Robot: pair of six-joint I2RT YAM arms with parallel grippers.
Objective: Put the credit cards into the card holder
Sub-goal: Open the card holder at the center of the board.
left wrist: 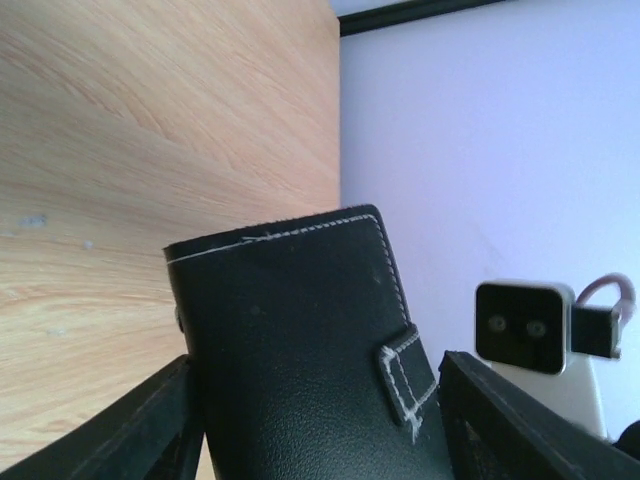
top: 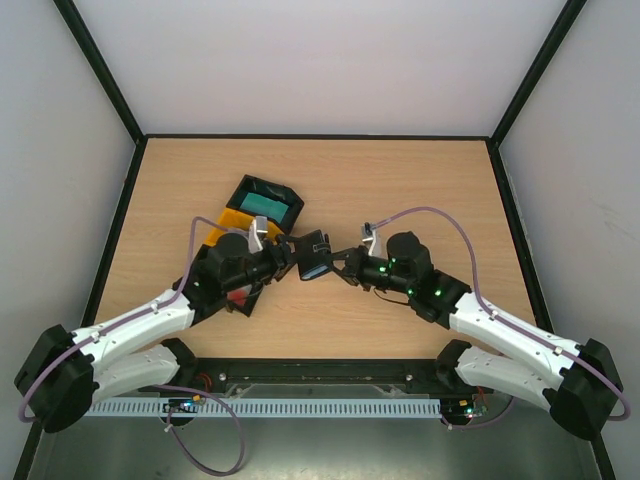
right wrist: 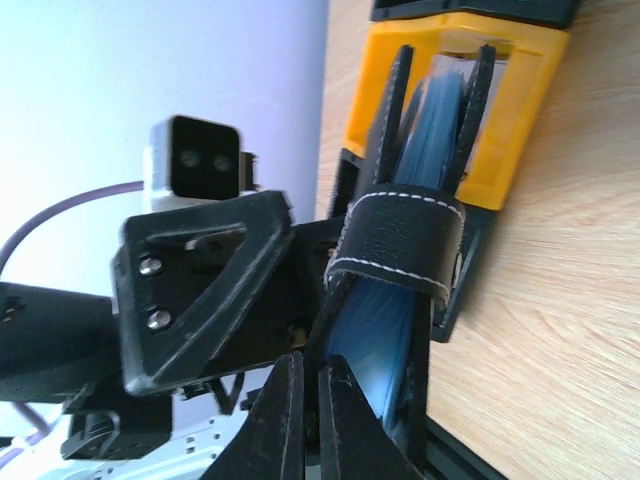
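Observation:
The card holder (top: 314, 255), a black leather-like wallet with white stitching and a snap strap, is held above the table between both grippers. My left gripper (top: 298, 258) is closing on it; in the left wrist view the holder (left wrist: 290, 300) fills the space between the fingers (left wrist: 130, 430). My right gripper (top: 342, 262) is shut on the edge of one flap. In the right wrist view my right gripper (right wrist: 312, 365) pinches that flap, the strap (right wrist: 400, 235) spans the two flaps, and a blue surface (right wrist: 385, 330) shows between them. Teal credit cards (top: 265, 203) lie in a black tray.
A black tray (top: 285, 195) sits at the back left of the table, with a yellow tray (top: 222, 226) beside it, also in the right wrist view (right wrist: 520, 100). Another black tray (top: 245, 300) with a bit of red lies under my left arm. White walls enclose the table.

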